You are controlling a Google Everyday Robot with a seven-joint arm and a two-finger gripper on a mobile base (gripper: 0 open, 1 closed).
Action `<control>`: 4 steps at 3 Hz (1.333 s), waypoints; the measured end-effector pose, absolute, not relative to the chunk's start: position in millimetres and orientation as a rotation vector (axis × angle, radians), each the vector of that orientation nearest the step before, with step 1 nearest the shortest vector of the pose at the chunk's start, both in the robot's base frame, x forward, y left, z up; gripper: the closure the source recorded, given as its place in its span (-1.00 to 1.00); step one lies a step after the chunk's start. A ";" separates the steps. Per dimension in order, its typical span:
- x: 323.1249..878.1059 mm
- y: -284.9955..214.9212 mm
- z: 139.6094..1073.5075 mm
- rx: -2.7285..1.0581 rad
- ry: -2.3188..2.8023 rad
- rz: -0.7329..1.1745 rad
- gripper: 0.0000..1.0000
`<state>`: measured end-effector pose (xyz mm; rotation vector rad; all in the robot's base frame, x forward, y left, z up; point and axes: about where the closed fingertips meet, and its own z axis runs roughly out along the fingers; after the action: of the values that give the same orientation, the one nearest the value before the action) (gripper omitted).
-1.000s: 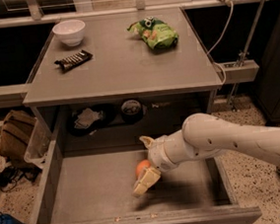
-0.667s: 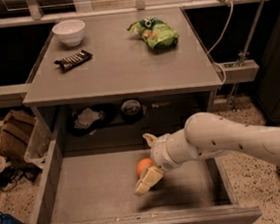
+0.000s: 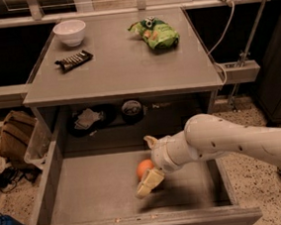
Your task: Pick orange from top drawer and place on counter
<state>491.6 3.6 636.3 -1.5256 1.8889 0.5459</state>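
Inside top drawer point(image 3: 89, 199), arm point(image 3: 232, 140) bent low, gripper point(image 3: 144, 167) fingers point(image 3: 148, 183) spread astride orange point(image 3: 145, 169)

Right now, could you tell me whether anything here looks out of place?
Nothing stands out: white bowl, snack bar and green bag sit on the counter; the gripper straddles the orange in the top drawer.

Smooth white tubular arm point(image 3: 242, 137) dotted with small dark screws, ringed wrist point(image 3: 170, 152), gripper point(image 3: 146, 167) with two spread cream fingers point(image 3: 148, 183), sat in the top drawer point(image 3: 84, 194) near its middle.
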 end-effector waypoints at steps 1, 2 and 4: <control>492.0 2.1 625.1 -1.534 1.898 0.564 -1.00; 492.1 -0.7 618.5 -1.542 1.910 0.571 -1.00; 491.3 -1.5 617.2 -1.547 1.914 0.569 -0.17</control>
<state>491.3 -1.5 617.2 -1.5466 1.9144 0.5688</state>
